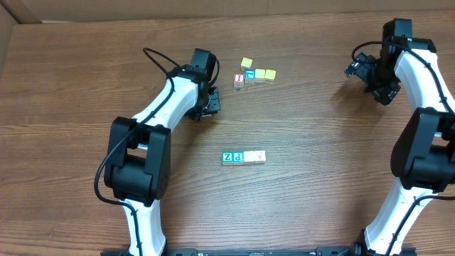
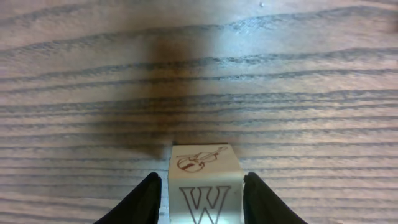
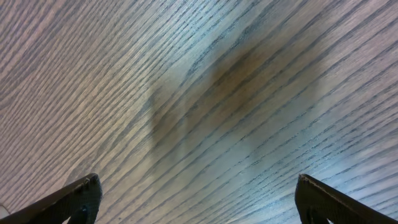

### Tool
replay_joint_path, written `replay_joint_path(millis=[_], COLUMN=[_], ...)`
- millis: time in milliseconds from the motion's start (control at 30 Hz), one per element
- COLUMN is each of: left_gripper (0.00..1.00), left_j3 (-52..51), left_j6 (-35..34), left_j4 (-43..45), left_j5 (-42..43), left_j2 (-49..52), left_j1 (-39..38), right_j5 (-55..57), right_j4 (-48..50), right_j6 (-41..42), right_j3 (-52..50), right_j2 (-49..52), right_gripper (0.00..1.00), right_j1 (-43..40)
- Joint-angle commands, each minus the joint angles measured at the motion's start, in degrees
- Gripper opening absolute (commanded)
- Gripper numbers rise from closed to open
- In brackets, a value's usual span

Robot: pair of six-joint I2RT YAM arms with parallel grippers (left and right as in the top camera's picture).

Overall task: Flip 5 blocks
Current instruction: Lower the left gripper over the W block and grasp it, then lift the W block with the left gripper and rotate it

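My left gripper [image 1: 208, 107] sits to the left of the row of four blocks [image 1: 244, 157] in the middle of the table [image 1: 320, 178], and farther back. Between my left fingers [image 2: 146, 199] stands the cream block [image 2: 204, 186] — a brown violin drawing on its upper face, a big W on the face turned to my wrist camera. Each finger is just beside one of its side faces. I cannot tell whether they press it or stand a hair off, and from overhead the block is hidden under my gripper. The row runs left to right: a teal block [image 1: 227, 158] with a Z, a teal-blue block [image 1: 238, 157], then two whitish blocks [image 1: 249, 157], all touching side by side. Behind the row, well apart from it, lies a cluster of cubes [image 1: 254, 73] — three yellow, one red-faced, one blue-faced. My right gripper [image 1: 377, 84] is far to the right of the row and farther back, its fingers [image 3: 74, 199] spread wide over bare wood with nothing between them
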Motion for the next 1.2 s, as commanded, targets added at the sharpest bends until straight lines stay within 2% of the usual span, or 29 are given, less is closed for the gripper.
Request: replay_joint_path(millis=[0,1167], left_gripper=[0.35,0.32], left_j3=[3.52,0.44], left_j6=[2.03,2.01], left_j4=[-1.03,-1.25], left_j5=[0.44,0.22], left_j2=[0.39,0.52], left_j1=[0.15,-0.13], right_j5=[-0.02,-0.02], right_j4=[0.24,0.26], right_j6=[-0.24,-0.24], right_j3=[0.96,0.96], right_j2=[-1.73,-1.73], right_gripper=[1.00,1.00], right_j1=[0.04,0.04])
